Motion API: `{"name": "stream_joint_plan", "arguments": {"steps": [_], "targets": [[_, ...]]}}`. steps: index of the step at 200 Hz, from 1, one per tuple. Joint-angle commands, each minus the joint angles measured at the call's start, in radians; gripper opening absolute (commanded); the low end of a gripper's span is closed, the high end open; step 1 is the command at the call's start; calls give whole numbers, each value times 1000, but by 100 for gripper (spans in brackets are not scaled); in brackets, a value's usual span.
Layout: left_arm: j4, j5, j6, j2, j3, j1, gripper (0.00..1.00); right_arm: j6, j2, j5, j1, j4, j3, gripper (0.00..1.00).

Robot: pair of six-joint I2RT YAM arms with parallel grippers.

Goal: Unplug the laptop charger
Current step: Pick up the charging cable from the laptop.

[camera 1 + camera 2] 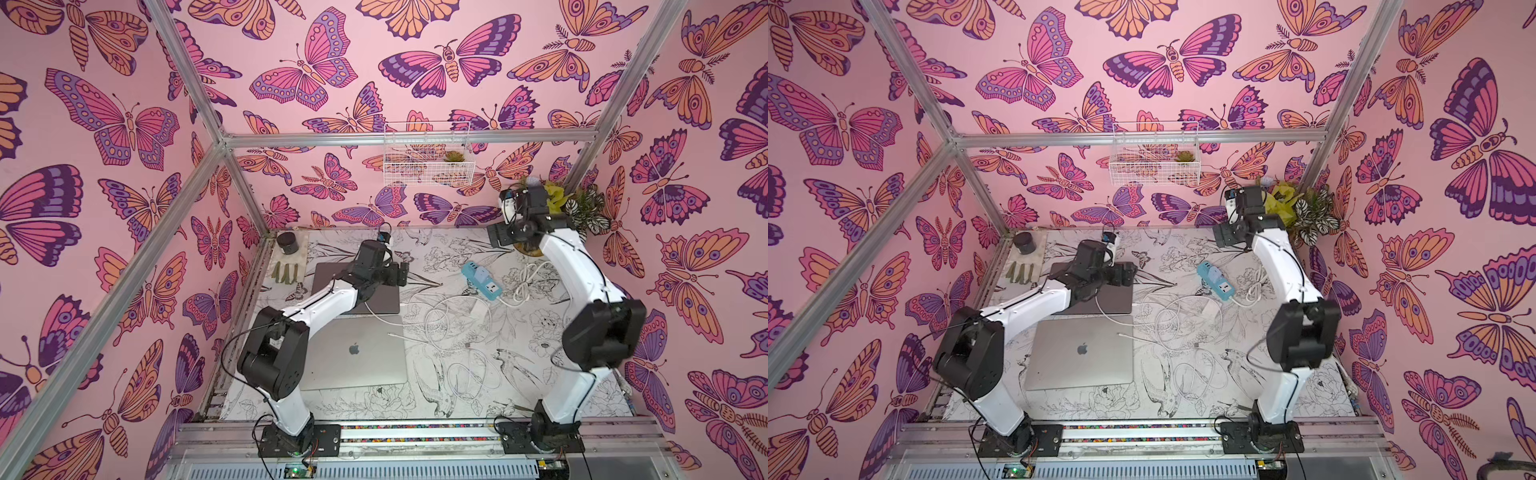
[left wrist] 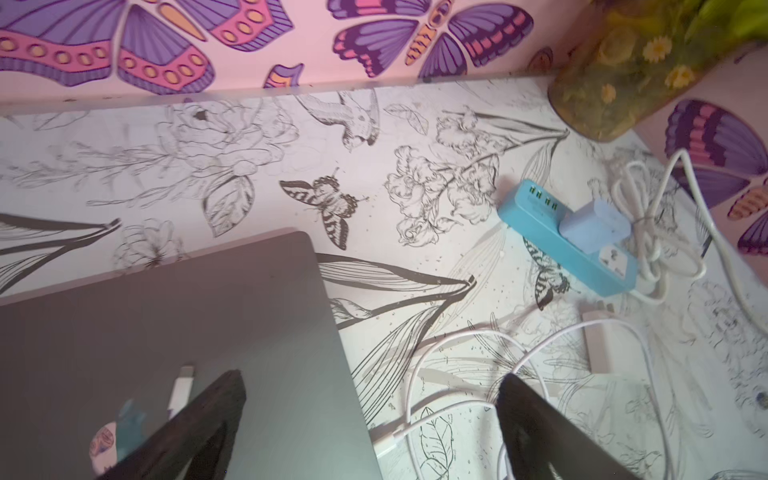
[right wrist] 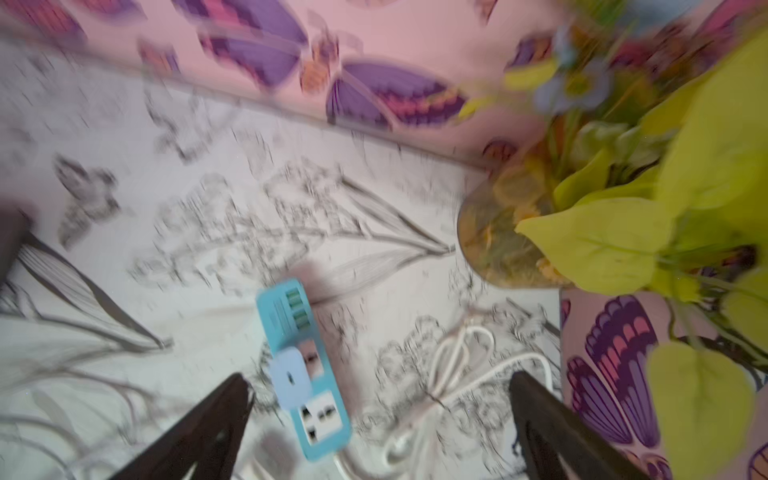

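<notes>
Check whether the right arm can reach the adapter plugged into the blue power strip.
Probably yes. The right gripper hangs open, raised near the power strip, and its wrist view shows the adapter uncovered between the fingers. The plant and bundled cable sit off to the side.

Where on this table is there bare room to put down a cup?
Along the back wall, between the dark laptop and the blue power strip. Also in front of the silver laptop. The middle is crowded with white cables.

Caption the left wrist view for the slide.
Open left gripper over the dark grey closed laptop and loose white cable; lavender charger cube seated on the turquoise power strip.
</notes>
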Motion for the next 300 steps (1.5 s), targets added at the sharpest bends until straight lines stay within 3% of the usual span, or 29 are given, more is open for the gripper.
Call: {"name": "stream_joint_plan", "arguments": {"steps": [1, 11, 43, 82, 106, 125, 146, 171, 201, 230, 256, 272, 300], "targets": [[-122, -34, -60, -3, -4, 58, 93, 158, -49, -241, -8, 265, -153, 55], [-148, -55, -45, -3, -12, 66, 93, 80, -61, -271, 57, 224, -169, 48], [-274, -34, -38, 44, 2, 94, 95, -214, -35, -353, 262, 153, -263, 58], [-281, 45, -49, 133, -7, 119, 95, -403, 117, -430, 348, -42, -178, 64], [-277, 50, -74, 183, -18, 111, 93, -496, 175, -379, 387, -63, -165, 65], [-264, 60, -78, 215, -32, 102, 84, -550, 221, -321, 405, -41, -168, 66], [-242, 71, -80, 229, -48, 88, 65, -593, 287, -329, 410, -38, -138, 66], [-230, 62, -87, 202, -78, 76, 31, -610, 362, -328, 424, -52, -74, 65], [-207, 48, -94, 145, -130, 68, 14, -631, 430, -316, 439, -67, -16, 62], [-156, 61, -103, 88, -188, 59, 11, -658, 485, -315, 441, -84, 24, 50], [-125, 71, -102, 57, -209, 45, 10, -683, 528, -270, 451, -130, 59, 30], [-119, 86, -109, 61, -207, 45, 10, -692, 539, -262, 451, -150, 70, 28], [-103, 93, -118, 68, -212, 46, 9, -705, 560, -226, 450, -202, 89, 0]]}}
